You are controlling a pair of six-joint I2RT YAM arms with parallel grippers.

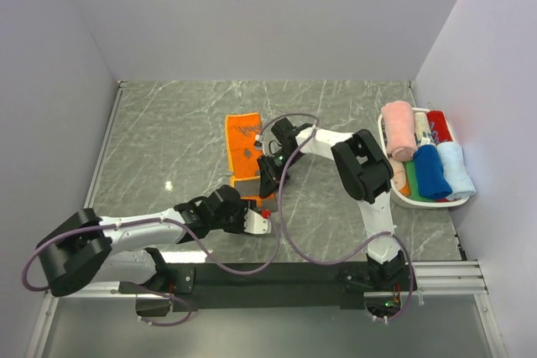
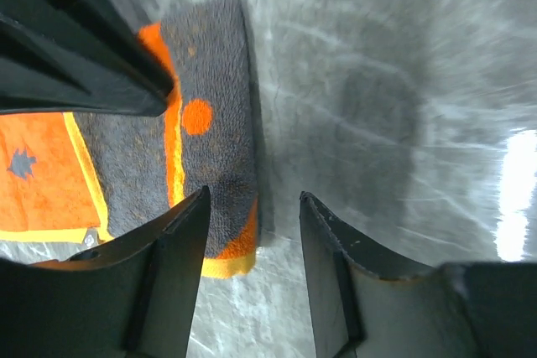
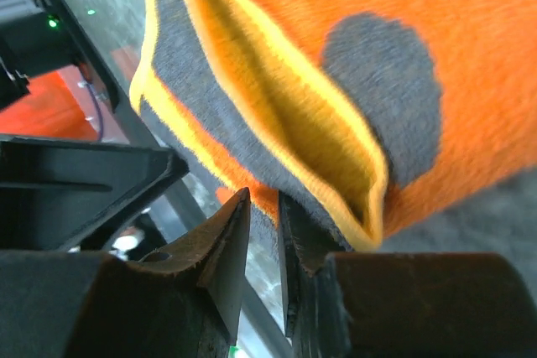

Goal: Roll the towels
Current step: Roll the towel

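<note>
Grey-and-orange towel (image 1: pixel 243 136): it lies at the centre of the top view on the marbled table (image 1: pixel 168 123), orange face up, its near edge turned over to show the grey side. My right gripper (image 1: pixel 268 178) sits at that near edge. In the right wrist view my jaws (image 3: pixel 264 203) are drawn almost together on the yellow-bordered hem, and the towel (image 3: pixel 352 81) rises folded above them. My left gripper (image 1: pixel 258 220) is just below, toward the bottom of the frame. In the left wrist view its jaws (image 2: pixel 252 199) stand apart and hold nothing, one finger (image 2: pixel 180 241) over the towel's (image 2: pixel 214 157) grey corner, the other over bare table. At centre right, a white basket (image 1: pixel 407 203) holds rolled towels (image 1: pixel 430 172) in pink, red, blue, pale blue and green.
</note>
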